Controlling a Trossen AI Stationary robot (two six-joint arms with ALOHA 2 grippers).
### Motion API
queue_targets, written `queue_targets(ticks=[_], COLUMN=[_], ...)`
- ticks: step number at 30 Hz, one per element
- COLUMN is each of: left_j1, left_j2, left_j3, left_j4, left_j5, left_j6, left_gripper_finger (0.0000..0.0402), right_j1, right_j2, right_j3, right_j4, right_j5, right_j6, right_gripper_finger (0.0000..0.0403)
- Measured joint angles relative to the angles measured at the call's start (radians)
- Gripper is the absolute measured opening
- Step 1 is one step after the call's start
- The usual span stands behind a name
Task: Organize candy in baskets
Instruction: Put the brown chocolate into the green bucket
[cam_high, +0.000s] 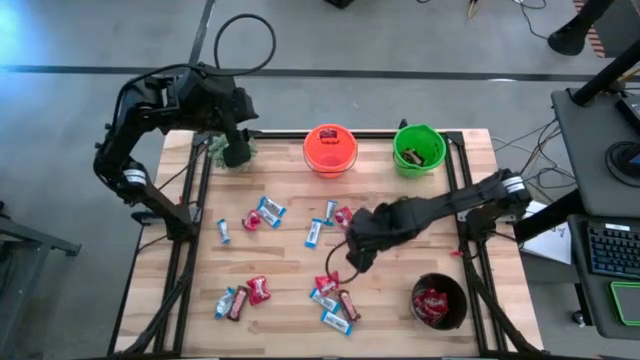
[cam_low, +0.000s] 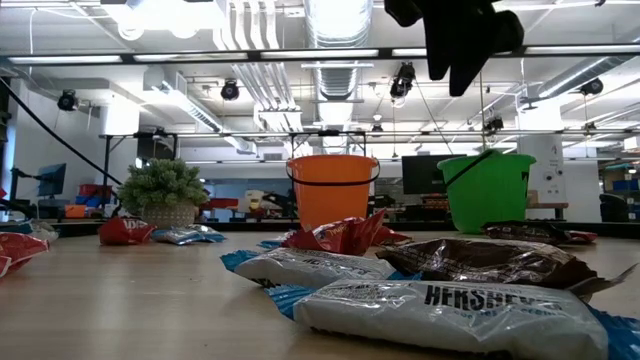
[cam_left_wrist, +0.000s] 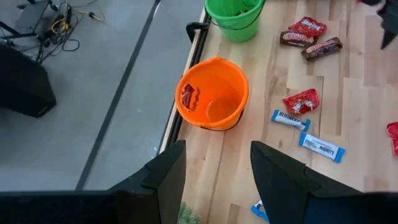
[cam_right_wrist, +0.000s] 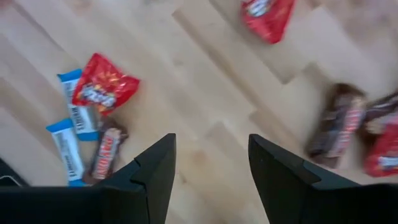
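Sorting is barely begun on the wooden desk (cam_high: 280, 270): the orange basket (cam_high: 330, 149) at upper centre holds one red packet, the green basket (cam_high: 418, 148) beside it a dark bar, the black basket (cam_high: 439, 301) at lower right some red packets. Most candy (cam_high: 335, 296) lies scattered across the middle and bottom. The right gripper (cam_high: 358, 258) hovers above it, fingers apart and empty; the left gripper (cam_high: 237, 150), at upper left, is likewise spread and empty.

Readable only "HERSHEY", in dark capitals, on the nearest white wrapper (cam_low: 440, 315) in the low view. Other wrappers' print too blurred.
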Motion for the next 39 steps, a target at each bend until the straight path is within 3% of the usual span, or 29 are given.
queue_targets(ticks=[14, 23, 39], left_j1=[0.0, 0.0, 0.0], left_j2=[0.0, 0.001, 0.002], left_j3=[0.0, 0.0, 0.0], left_j4=[0.0, 0.0, 0.0], left_j5=[-0.001, -0.001, -0.001], left_j6=[0.022, 0.023, 0.015], left_gripper_finger=[0.0162, 0.0162, 0.0162], right_j1=[0.128, 0.18, 0.222], right_j2=[0.116, 0.194, 0.312], right_j3=[0.0, 0.0, 0.001], right_j4=[0.231, 0.282, 0.432], right_j5=[-0.018, -0.027, -0.06], right_j6=[0.232, 0.351, 0.445], right_gripper_finger=[0.0187, 0.0187, 0.0187])
